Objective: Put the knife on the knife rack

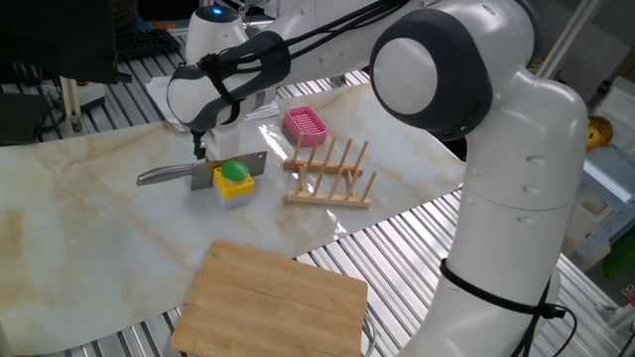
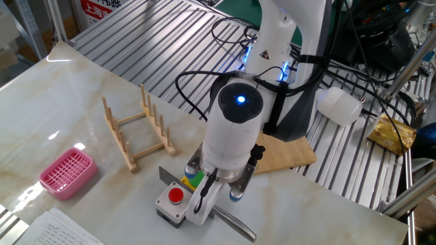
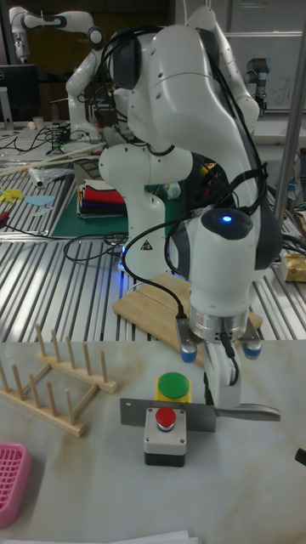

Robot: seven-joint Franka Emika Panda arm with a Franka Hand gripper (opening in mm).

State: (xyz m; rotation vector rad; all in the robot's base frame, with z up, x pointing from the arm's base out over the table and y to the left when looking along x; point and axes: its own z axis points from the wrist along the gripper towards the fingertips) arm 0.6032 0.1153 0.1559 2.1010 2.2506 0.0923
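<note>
Gleaming flat steel knife stands on edge; pegged wooden knife rack nearby.

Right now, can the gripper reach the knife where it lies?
Probably yes. The gripper hangs directly over the knife near where handle meets blade; only the button boxes crowd the blade, not the handle side.
</note>
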